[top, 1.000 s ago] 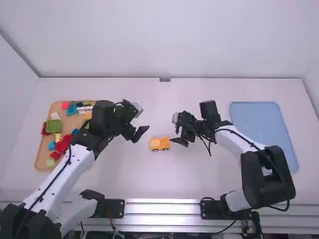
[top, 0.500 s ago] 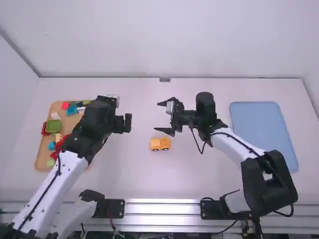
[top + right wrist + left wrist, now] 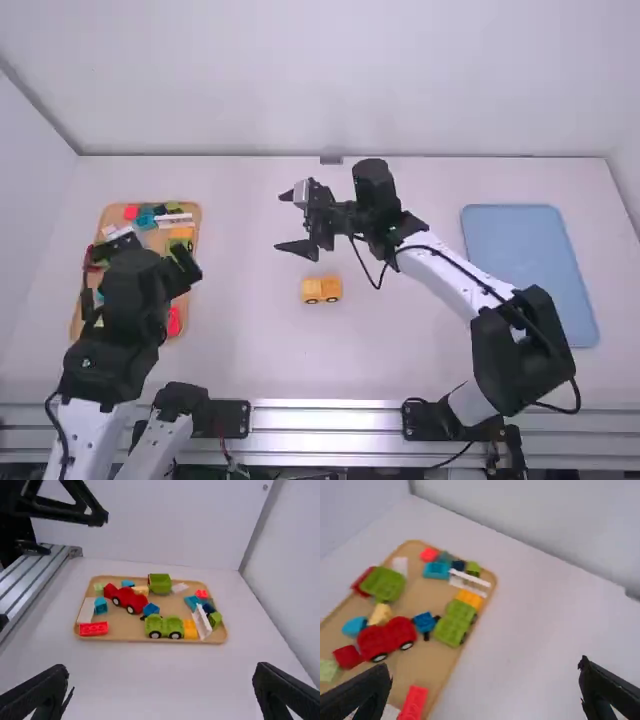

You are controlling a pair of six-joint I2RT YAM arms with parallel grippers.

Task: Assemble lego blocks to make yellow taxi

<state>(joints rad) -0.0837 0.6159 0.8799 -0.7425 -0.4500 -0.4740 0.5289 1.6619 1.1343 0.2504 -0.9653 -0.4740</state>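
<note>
We are looking at the yellow car (image 3: 321, 290), which is standing on the white table between the two arms, nearer the arm bases than our right gripper (image 3: 290, 222). That gripper is hanging just beyond it, apart from it, and we are keeping its fingers wide and empty. Over the tan tray (image 3: 172, 605) we are holding the left gripper (image 3: 138, 270) — also wide, also empty. On that tray the red car (image 3: 129, 600) and the green blocks (image 3: 165, 626) are lying among smaller pieces. At the table's right, the blue tray (image 3: 530, 270) is lying flat.
</note>
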